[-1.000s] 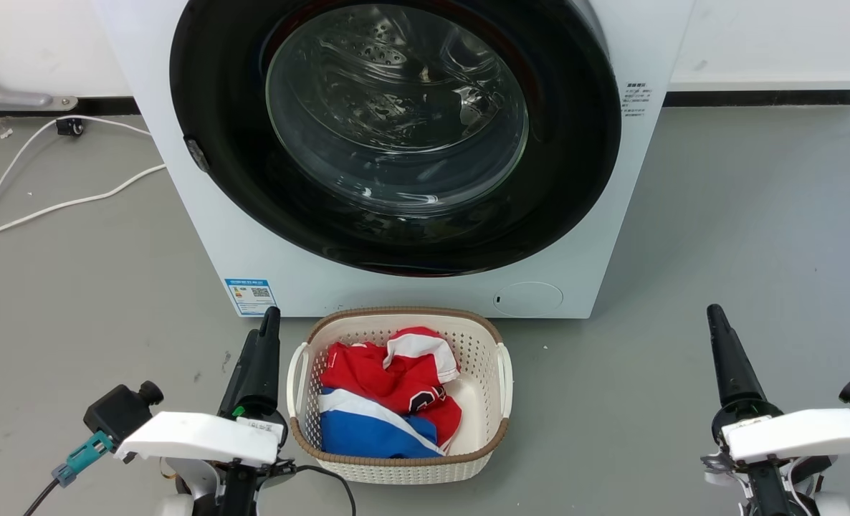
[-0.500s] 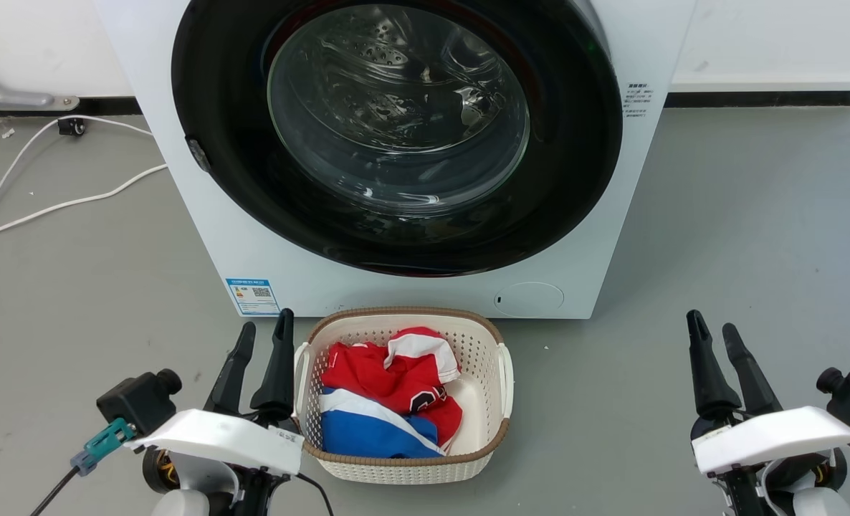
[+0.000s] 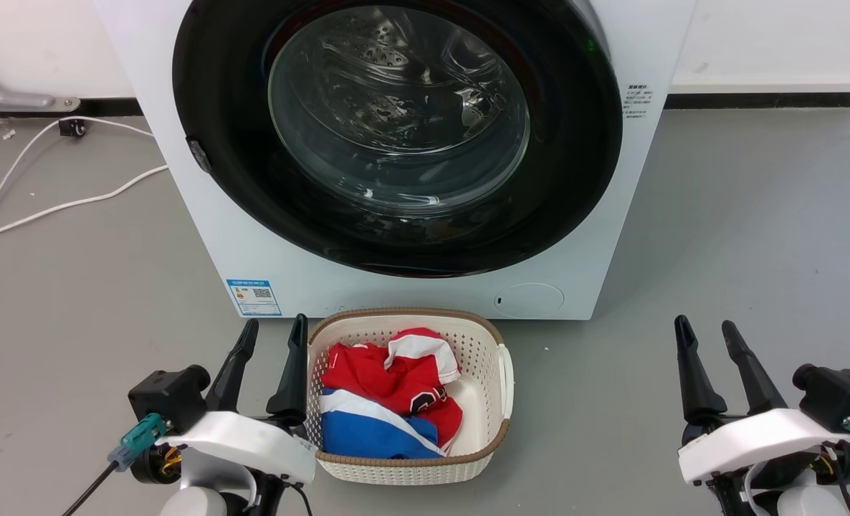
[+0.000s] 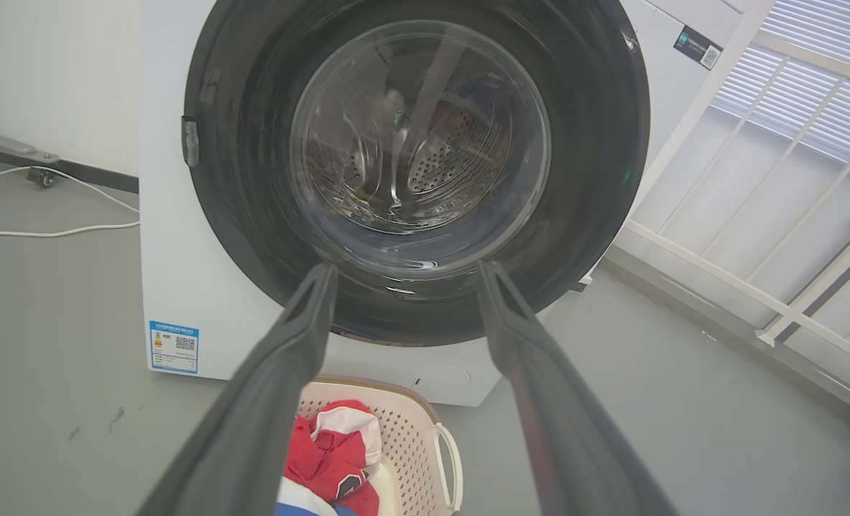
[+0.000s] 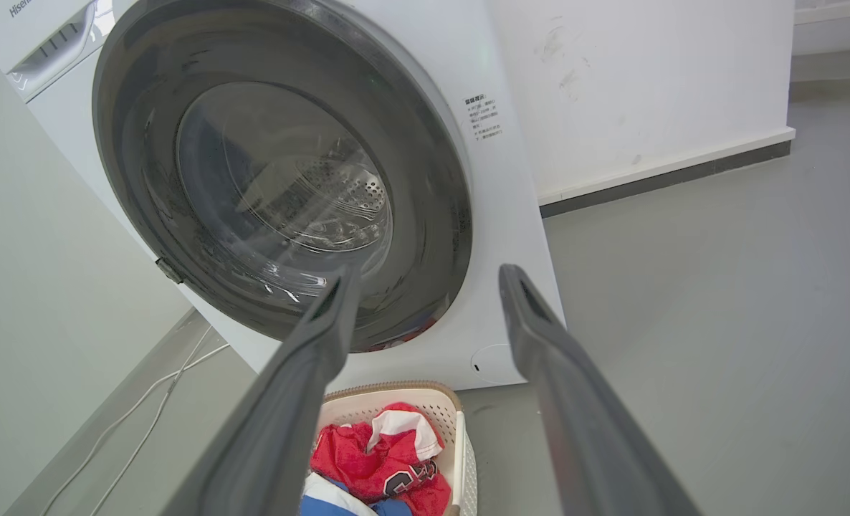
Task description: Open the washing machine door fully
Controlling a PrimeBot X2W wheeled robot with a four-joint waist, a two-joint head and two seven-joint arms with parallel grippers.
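Currently door [image 3: 396, 136] sits shut on the machine front above the basket [image 3: 500, 373], left gripper [image 3: 275, 322] and right gripper [image 3: 703, 323] low with fingers spread, empty; door likely rigid, heavy, slippery, so hook the grey tab [image 3: 196, 154] at its left rim.

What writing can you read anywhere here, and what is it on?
"Hisens", end unclear: machine's top panel.
Blue label, low on the front: too small to read.
Grey print right of the washing machine door: too small.
Black sticker, upper corner: too small.
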